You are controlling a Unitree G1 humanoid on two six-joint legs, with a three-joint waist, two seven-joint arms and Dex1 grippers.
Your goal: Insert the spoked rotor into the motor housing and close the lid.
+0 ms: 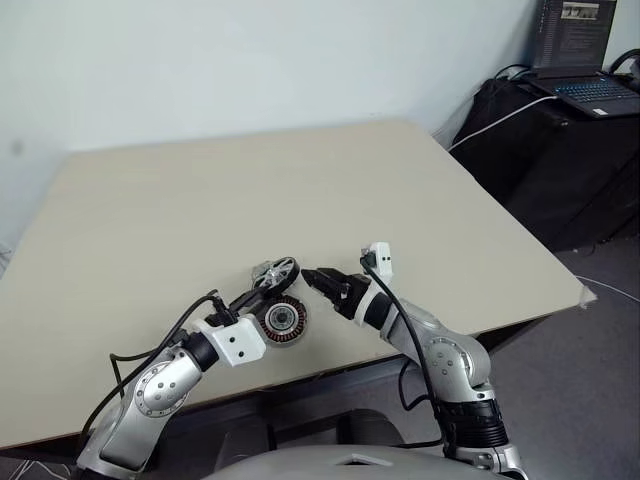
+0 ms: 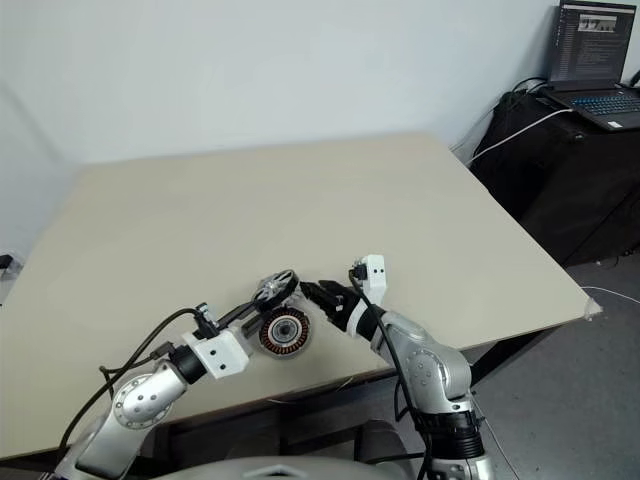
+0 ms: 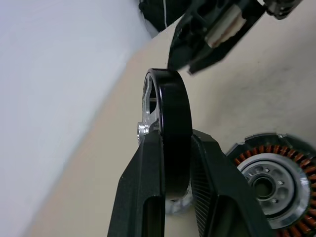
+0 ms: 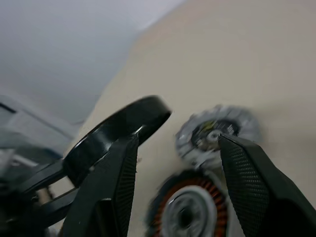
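Spoked rotor (image 3: 170,143) clamped edge-on between left gripper (image 1: 268,287) fingers (image 3: 143,197), held above table (image 1: 300,190); wheel is tilted, hub axis well off level, silver hub facing away from right gripper. Motor housing (image 1: 281,320) lies on table at about 6 o'clock from rotor, open face up, copper coils around silver hub, nothing inside. Lid (image 4: 217,133) lies flat on table just beside housing. Right gripper (image 1: 312,279) at 3 o'clock from rotor, fingers apart, holding nothing.
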